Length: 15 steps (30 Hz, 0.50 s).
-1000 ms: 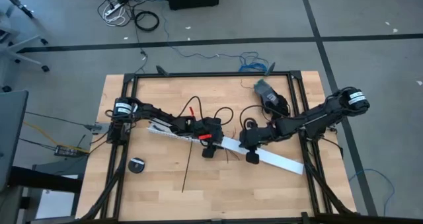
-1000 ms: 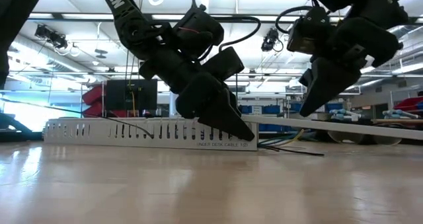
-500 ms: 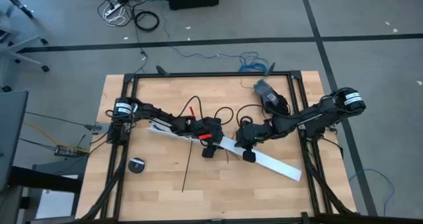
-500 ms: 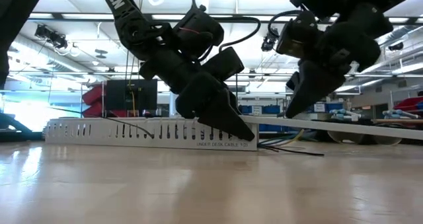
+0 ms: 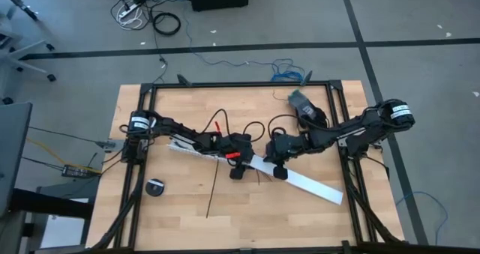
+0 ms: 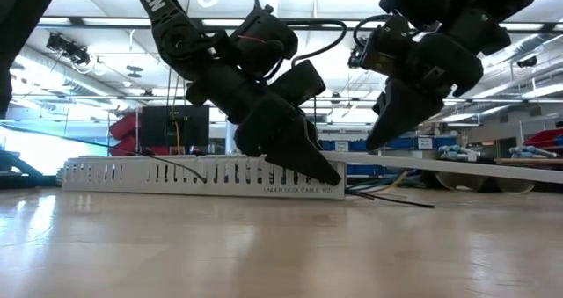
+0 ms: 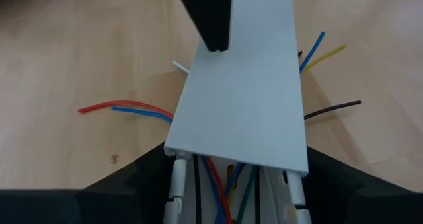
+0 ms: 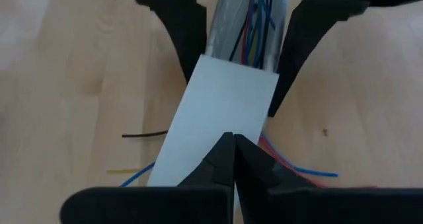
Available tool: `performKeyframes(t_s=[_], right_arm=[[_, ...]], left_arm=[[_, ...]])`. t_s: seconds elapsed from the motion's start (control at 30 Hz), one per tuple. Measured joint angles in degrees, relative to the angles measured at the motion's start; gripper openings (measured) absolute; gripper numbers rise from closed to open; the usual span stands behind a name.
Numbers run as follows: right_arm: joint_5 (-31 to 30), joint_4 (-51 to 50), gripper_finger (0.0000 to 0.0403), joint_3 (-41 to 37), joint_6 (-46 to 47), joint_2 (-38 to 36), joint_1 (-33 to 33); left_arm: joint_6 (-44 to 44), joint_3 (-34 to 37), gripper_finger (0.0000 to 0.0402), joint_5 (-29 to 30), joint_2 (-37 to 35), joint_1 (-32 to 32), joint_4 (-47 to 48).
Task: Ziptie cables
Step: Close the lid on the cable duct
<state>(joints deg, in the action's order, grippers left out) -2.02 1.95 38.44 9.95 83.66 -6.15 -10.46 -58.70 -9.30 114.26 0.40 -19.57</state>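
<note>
A long white slotted channel (image 5: 196, 150) lies slantwise across the table's middle. The cables (image 8: 254, 22), thin coloured wires, run inside it, and their ends (image 7: 125, 109) stick out onto the wood. A flat white cover strip (image 5: 304, 183) lies with one end on the channel's end. My left gripper (image 5: 244, 158) straddles that end. My right gripper (image 5: 266, 162) is shut, its tips on the cover close to the left fingers. The ziptie (image 5: 212, 190), a thin black strip, sticks out from the channel toward the front edge, its free part raised above the table. My left gripper clasps the channel's end between its two fingers, one on each side wall (image 7: 175, 184), slanting down from the table's left and lying along the channel. The channel rests on the table. My right gripper presses its shut fingertips (image 7: 213, 32) on the cover's top face (image 8: 218, 112), slanting down from the right.
A round black object (image 5: 155, 187) sits near the front left. A grey object (image 5: 300, 100) and looping thick black cords (image 5: 255, 128) lie toward the far side. Black frame rails (image 5: 225, 85) border the table. Bare wood lies along the front edge.
My right gripper has moved along the cover toward the table's left, closer to my left gripper, staying shut. The cover's free right end has swung a little toward the near edge, while its end on the channel has stayed put.
</note>
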Motion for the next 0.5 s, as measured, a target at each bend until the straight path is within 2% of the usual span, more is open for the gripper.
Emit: performKeyframes(t_s=[0.13, 0.27, 0.5], right_arm=[[0.56, 0.09, 0.0000, 0.00, -0.11, 0.00, 0.27], [1.77, 0.08, 0.0000, 0.00, 0.05, 0.00, 0.26], [2.19, -0.13, 0.0000, 0.02, 0.29, -0.02, 0.26]], left_arm=[[0.11, 0.00, 0.0239, 0.40, 0.00, 0.00, -0.37], [0.35, 0.00, 0.0243, 3.30, 0.00, 0.00, 0.35], [-1.17, 0.00, 0.0275, 3.41, 0.00, -0.43, 1.34]])
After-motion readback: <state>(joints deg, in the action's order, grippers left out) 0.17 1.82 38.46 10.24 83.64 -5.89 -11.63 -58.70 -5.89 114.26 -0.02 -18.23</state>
